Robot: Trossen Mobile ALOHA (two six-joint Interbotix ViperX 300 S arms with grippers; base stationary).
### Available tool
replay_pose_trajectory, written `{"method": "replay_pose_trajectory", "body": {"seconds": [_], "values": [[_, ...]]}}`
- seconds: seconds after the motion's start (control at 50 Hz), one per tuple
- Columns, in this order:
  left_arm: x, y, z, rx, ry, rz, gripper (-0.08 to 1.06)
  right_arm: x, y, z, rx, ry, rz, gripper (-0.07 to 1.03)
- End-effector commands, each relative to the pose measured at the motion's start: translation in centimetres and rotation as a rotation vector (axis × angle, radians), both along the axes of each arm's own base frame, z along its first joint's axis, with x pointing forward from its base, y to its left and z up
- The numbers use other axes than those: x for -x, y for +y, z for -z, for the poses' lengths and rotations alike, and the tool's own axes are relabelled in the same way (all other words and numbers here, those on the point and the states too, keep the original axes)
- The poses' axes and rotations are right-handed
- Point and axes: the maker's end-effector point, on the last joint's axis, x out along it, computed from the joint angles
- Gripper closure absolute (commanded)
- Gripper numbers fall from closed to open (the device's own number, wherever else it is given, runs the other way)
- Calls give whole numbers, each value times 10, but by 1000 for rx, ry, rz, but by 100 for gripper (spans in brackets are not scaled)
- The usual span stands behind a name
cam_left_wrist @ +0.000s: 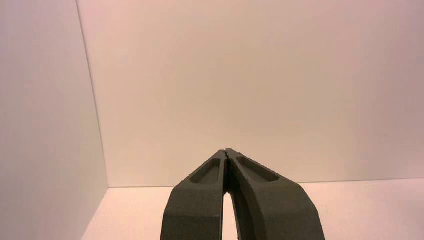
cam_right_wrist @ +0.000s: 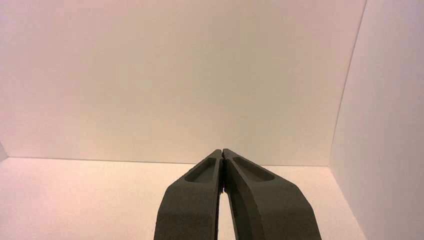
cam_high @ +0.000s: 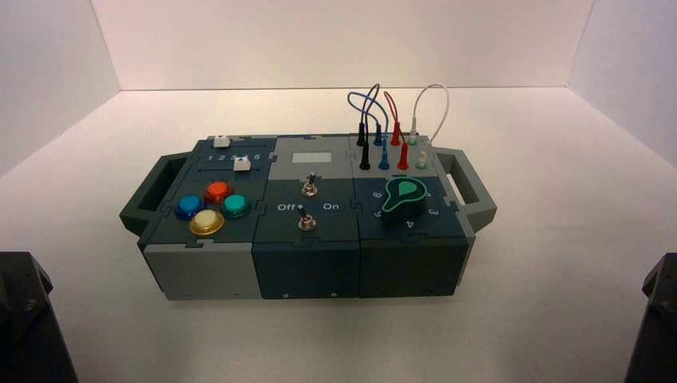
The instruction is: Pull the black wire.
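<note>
The black wire arches over the far right part of a multi-panel box on a pale surface, its two dark plugs upright in the panel. Close beside it stands a blue wire, its loop crossing the black one in the overhead view; a red wire rises next, and a white wire stands farthest right. Nearer the front edge, a dark knob with a green top sits in front of the row of plugs. Two metal toggle switches occupy the middle, below a pale blank window. At left are two white sliders and red, blue, green and yellow buttons. The left pincer and right pincer, both closed and holding nothing, are well apart from the wires, their arms at either side of the box.
</note>
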Motion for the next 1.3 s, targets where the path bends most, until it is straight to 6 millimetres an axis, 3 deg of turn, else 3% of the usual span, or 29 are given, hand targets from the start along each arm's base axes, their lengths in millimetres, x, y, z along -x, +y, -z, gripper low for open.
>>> {"method": "replay_pose_trajectory", "body": {"seconds": [0.02, 0.42, 0.74, 0.82, 1.0, 1.2, 1.3], "values": [[-2, -1, -8, 1, -17, 3, 101, -3, 1, -16, -6, -35, -4, 99], [-6, -1, -2, -1, 15, 3, 101, -4, 5, -10, -8, 9, -16, 99], [-10, -27, 22, -10, 130, 97, 101, -4, 49, 18, -38, 206, -170, 99], [-10, -63, 40, -28, 228, 222, 101, 6, 94, 53, -71, 397, -312, 99], [-6, -94, 54, -42, 324, 325, 101, 18, 134, 94, -32, 624, -422, 99], [-2, -122, 58, -49, 378, 411, 101, 24, 177, 125, 65, 776, -526, 98], [-2, -130, 63, -63, 409, 434, 101, 25, 193, 136, 89, 822, -552, 87]]}}
